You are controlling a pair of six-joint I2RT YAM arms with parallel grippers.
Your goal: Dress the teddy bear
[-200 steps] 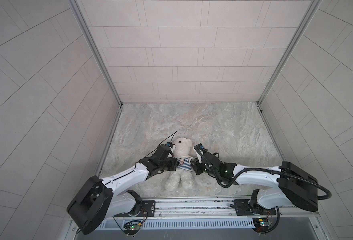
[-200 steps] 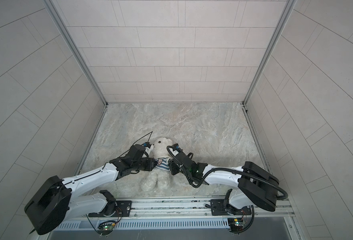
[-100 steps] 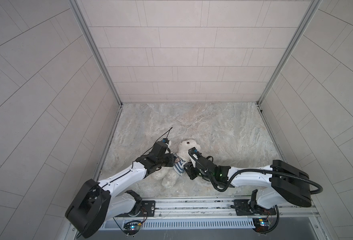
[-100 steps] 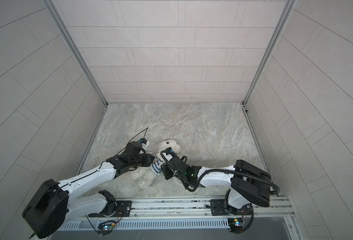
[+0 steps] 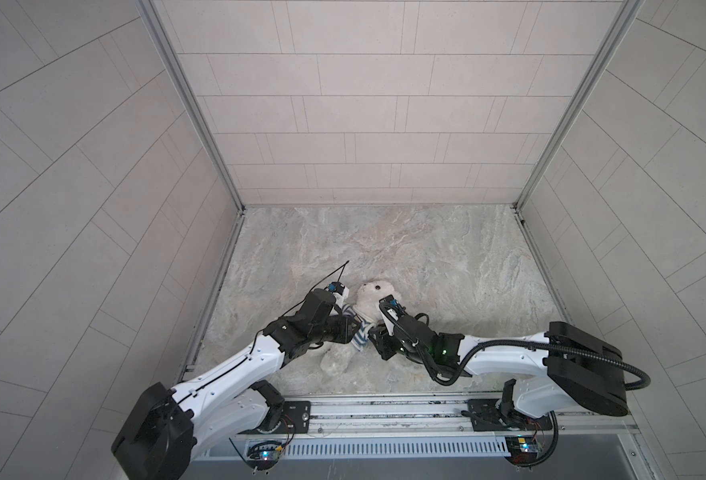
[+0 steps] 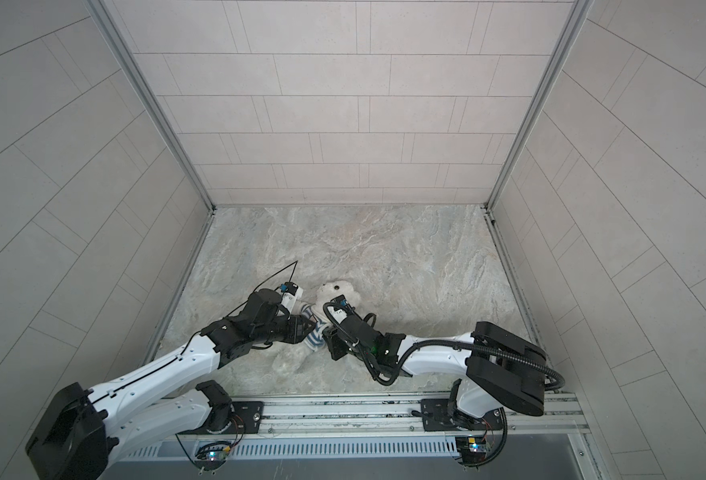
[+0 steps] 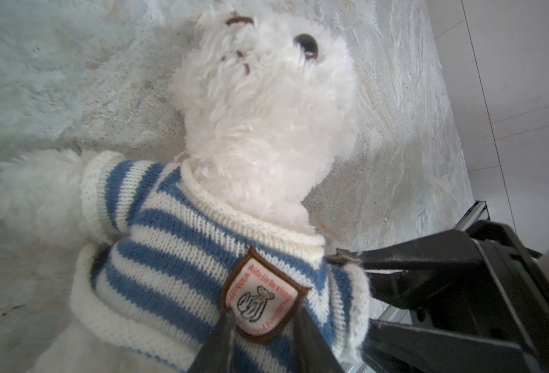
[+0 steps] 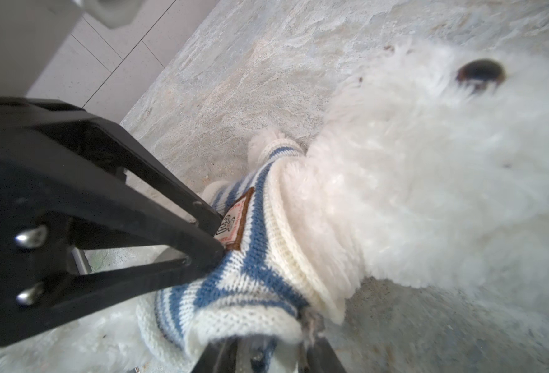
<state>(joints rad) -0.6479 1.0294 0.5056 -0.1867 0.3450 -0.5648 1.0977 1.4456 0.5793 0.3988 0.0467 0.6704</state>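
White plush marks the teddy bear [image 5: 371, 300], which lies on its back on the marble-patterned counter [image 5: 426, 257], near the front edge and left of centre, with its head toward the back wall. In both top views we find it between the two arms.

A blue-and-white striped shirt [image 7: 176, 258] sits on the torso. The collar rings the neck and one fluffy arm [image 7: 30, 200] protrudes from a sleeve. The legs are uncovered.

The left hand [image 7: 265, 318] rests on the chest, with its fingers narrowly parted on either side of the brown-edged badge [image 7: 260, 300]. We cannot tell whether it pinches the knit.

The right hand [image 8: 266, 350] meets the shirt at the shoulder away from the exposed arm. Knit fills the gap between its fingers, so we read it as closed on the shirt's edge.
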